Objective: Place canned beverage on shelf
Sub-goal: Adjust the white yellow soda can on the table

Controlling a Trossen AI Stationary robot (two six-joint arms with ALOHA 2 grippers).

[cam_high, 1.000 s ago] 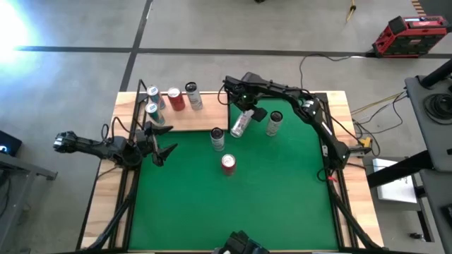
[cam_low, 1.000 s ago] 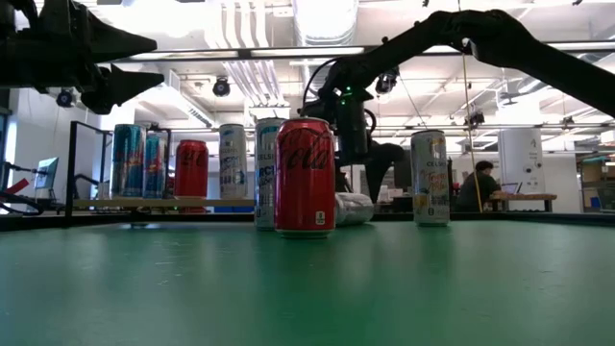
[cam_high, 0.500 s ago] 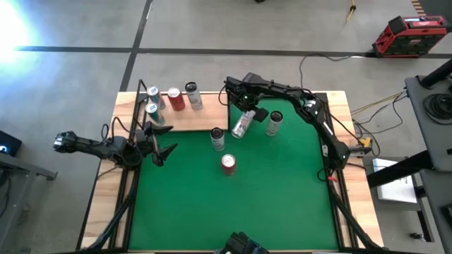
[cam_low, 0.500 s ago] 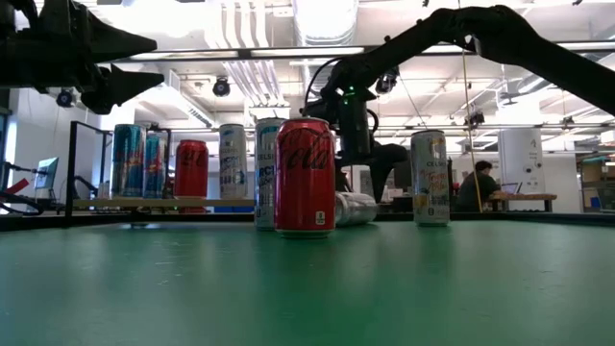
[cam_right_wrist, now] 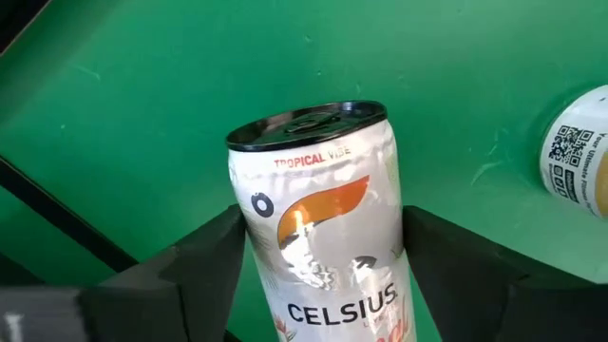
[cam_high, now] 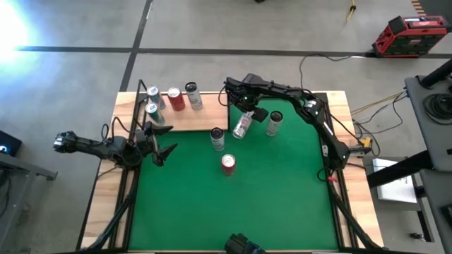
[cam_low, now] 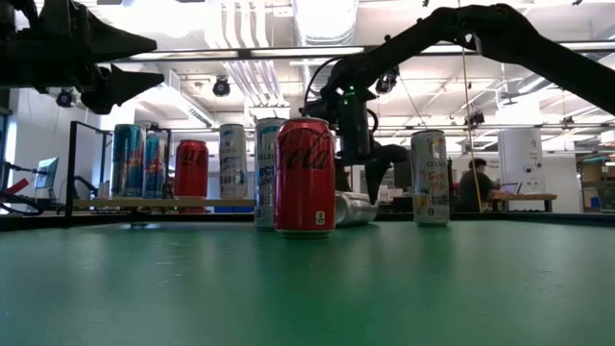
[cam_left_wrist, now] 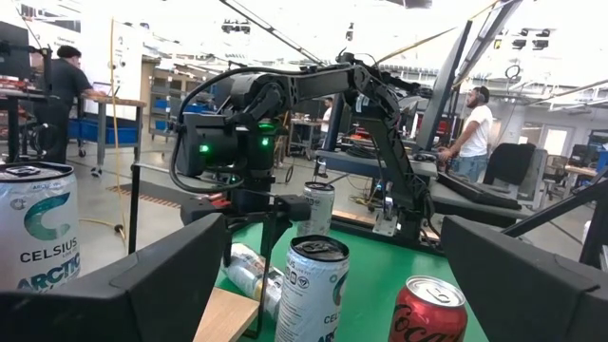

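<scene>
The right gripper (cam_high: 244, 121), jaws partly open astride the toppled silver Celsius can (cam_high: 241, 127) lying on the green mat (cam_high: 282, 190) just beside the light-wood shelf (cam_high: 191, 121), holds nothing firmly; the round can risks rolling away or slipping.

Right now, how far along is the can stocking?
Done: four cans stand on the shelf.
In hand: the right gripper is down around the tipped-over Celsius can lying on the green mat, fingers on both sides; a firm grip isn't clear yet.
Left: that can plus three upright ones on the mat. The left gripper waits open at the table's left edge.
</scene>
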